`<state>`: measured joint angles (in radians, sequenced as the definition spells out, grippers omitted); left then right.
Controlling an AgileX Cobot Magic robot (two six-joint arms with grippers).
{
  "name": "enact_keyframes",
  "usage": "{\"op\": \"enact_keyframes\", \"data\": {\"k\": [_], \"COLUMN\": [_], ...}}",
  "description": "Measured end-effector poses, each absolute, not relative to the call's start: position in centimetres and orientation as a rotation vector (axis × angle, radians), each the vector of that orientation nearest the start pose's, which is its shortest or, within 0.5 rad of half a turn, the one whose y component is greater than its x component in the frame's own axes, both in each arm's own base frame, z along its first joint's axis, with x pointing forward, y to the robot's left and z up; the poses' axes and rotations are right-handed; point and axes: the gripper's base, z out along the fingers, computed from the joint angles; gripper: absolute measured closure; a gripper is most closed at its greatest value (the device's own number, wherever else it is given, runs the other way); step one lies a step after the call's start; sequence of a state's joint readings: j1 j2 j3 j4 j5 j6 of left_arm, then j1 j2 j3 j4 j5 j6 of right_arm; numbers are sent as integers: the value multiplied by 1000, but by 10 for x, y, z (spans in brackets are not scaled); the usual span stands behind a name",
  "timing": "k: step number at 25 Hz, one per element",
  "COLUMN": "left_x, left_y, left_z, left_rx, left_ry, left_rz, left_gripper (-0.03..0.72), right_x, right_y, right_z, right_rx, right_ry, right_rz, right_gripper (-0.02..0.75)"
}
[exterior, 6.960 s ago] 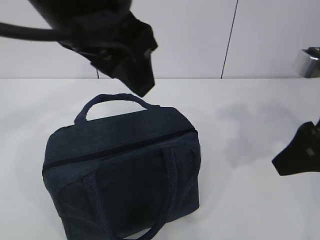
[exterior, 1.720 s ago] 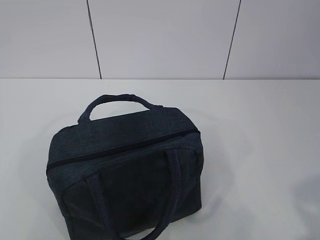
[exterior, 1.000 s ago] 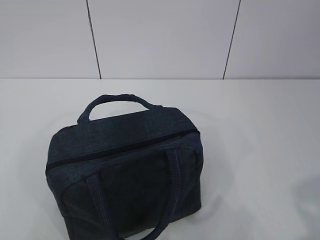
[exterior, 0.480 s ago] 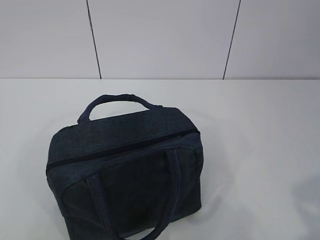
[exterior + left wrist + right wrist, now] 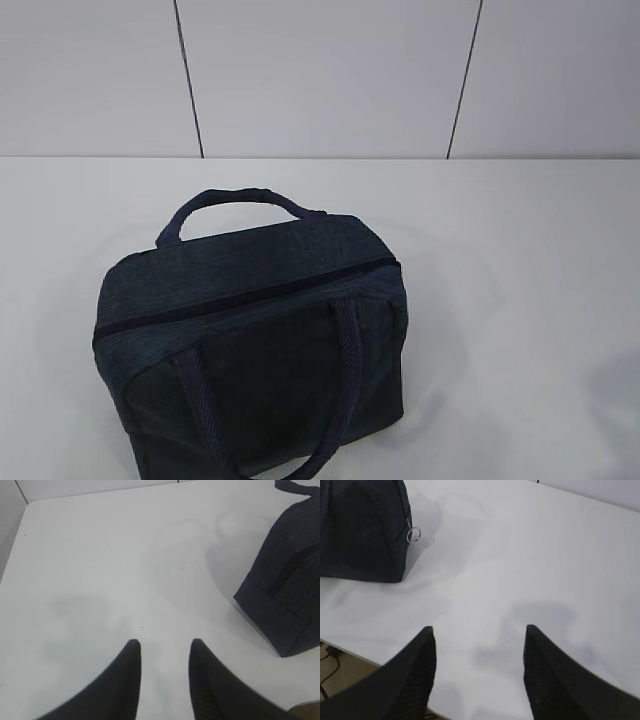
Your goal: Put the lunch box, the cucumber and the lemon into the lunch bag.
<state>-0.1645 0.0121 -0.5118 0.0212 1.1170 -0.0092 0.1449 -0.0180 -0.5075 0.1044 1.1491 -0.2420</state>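
On the table: bag (image 5: 250, 340) zipped, unmoved
Left claw (image 5: 162, 652): spread, empty — gone from exterior view
Right claw (image 5: 477, 640): spread wider, empty

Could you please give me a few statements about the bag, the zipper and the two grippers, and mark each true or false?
1. The lunch bag is zipped shut. True.
2. The lemon lies on the table beside the bag. False: no lemon is in view.
3. The left gripper is open and holds nothing. True.
4. The right gripper grips the silver ring pull. False: it is open, apart from the pull.
5. Both handles lie flat. False: the far handle stands up.
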Motion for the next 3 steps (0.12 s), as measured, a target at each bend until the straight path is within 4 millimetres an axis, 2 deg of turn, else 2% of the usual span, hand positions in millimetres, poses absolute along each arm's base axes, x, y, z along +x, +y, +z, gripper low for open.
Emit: {"op": "enact_keyframes", "data": {"k": [3], "left_x": [-6], "left_y": [3], "left_z": [276], "left_rx": [161], "left_ry": [2095], "left_rz": [-79], "left_gripper": [454], "right_x": [-14], "right_y": [7], "right_z": [272], "right_rx": [-416], "right_ry": [2062], "right_rz": [68], "right_gripper": [330]}}
